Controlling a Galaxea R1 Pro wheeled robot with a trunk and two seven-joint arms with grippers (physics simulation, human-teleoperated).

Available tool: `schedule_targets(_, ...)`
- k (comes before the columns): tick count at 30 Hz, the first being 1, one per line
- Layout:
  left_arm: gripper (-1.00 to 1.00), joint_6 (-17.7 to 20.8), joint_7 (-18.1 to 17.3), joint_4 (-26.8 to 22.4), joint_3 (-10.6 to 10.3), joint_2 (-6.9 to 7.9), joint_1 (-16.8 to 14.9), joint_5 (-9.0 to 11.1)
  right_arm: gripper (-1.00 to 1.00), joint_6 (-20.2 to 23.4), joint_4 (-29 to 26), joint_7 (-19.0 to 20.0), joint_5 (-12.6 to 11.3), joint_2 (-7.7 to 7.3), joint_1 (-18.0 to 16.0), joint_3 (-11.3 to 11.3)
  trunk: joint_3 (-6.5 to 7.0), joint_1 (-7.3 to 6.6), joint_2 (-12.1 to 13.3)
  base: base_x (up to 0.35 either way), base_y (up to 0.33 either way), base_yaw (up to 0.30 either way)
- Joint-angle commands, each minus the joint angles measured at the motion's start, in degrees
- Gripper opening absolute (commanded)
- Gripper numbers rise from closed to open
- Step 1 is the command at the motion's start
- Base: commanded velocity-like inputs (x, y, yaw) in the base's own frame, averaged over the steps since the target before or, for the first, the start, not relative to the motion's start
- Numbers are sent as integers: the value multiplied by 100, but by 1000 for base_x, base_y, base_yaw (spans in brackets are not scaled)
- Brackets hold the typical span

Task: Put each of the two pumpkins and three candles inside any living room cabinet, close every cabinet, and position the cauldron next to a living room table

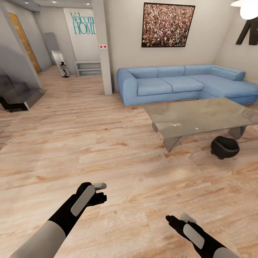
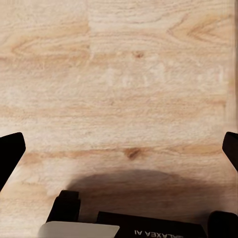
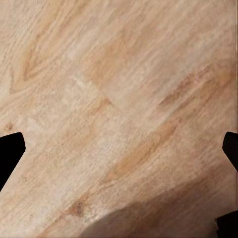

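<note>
Left hand (image 1: 102,191): low over the wood floor (image 1: 89,143), spread wide, nothing in it. In left wrist view the two dark fingertips (image 2: 10,153) sit at opposite edges of the frame w/ bare floor planks between; the hand's shadow falls on the boards under it.

Right hand (image 1: 179,219): also low over the floor, nearer the robot's body than the left, well apart from it. Spread wide, empty. Right wrist view shows fingertips (image 3: 10,148) far apart, diagonal wood grain between, shadow at one corner.

Both forearms black w/ grey-white panels, reaching fwd from the bottom of head view.

Further out, ahead-right: glass-top table (image 1: 200,116), low, on grey angled legs, nothing on top that I can make out. Cauldron (image 1: 224,147): black, round-bellied, on the floor just beside the table's near edge by its right leg, tilted so the mouth faces partly toward the camera. Well apart from both hands.

Behind the table: blue corner sofa (image 1: 179,84) against the wall. Above it a dark-framed speckled picture (image 1: 167,25). Left of sofa a white pillar (image 1: 104,46); beyond it a "Welcome HOME" wall panel (image 1: 83,22) and a low white shelf (image 1: 87,68). Far left: grey stair structure (image 1: 18,89).
</note>
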Motion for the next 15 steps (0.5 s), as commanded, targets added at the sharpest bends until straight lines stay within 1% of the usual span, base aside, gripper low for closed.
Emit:
schedule_targets(1,100,-1,60,-9,-23,6,-4,60,100,9,-14,-43,-30,-6,-4,36,-12,0,-3,0,0,-209)
schedule_targets(15,100,-1,65,-9,-27,5,-4,60,100,3,5,-43,-30,-6,-4,36,-108,0,-3,0,0,-209)
